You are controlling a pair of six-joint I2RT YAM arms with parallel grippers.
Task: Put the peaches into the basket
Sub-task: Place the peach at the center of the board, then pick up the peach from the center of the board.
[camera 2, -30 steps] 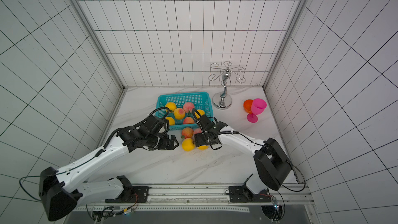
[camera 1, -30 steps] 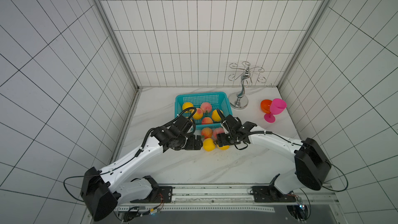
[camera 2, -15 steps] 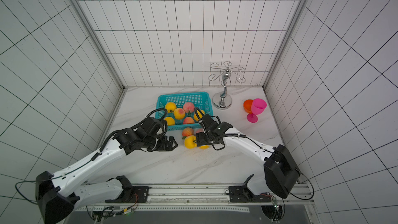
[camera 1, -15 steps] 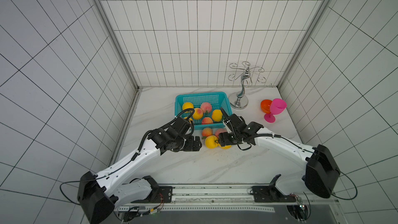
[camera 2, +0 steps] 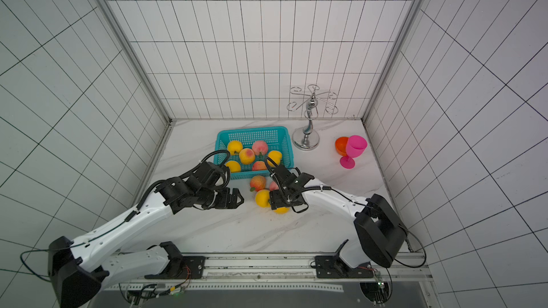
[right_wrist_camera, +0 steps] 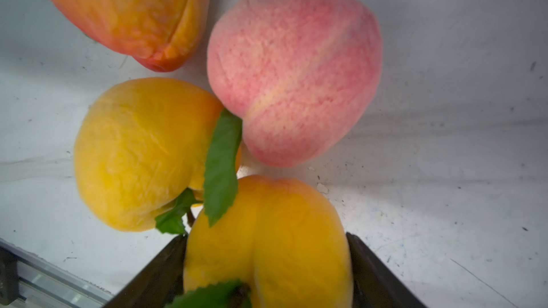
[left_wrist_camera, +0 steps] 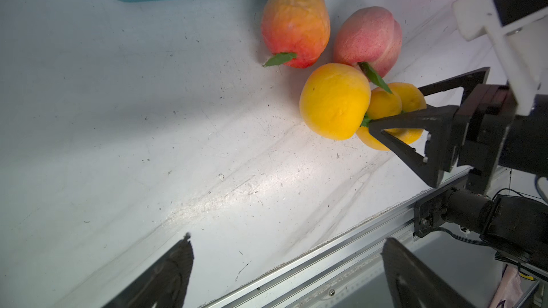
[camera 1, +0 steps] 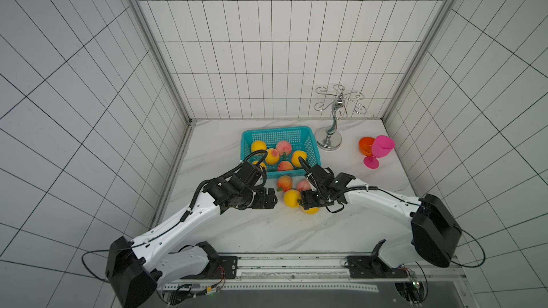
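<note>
Grasp step: right gripper [camera 1: 309,202] clamps yellow peach [right_wrist_camera: 267,241] low over table [camera 1: 267,232], near three loose peaches [camera 1: 291,197] just before basket [camera 1: 278,131], which holds six. Idle left gripper [camera 1: 268,200] gapes wide, empty. Next, probably: lift clear of neighbours, carry over rim, release.

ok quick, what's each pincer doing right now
left pincer: open, nothing in it
right pincer: closed on a yellow peach
</note>
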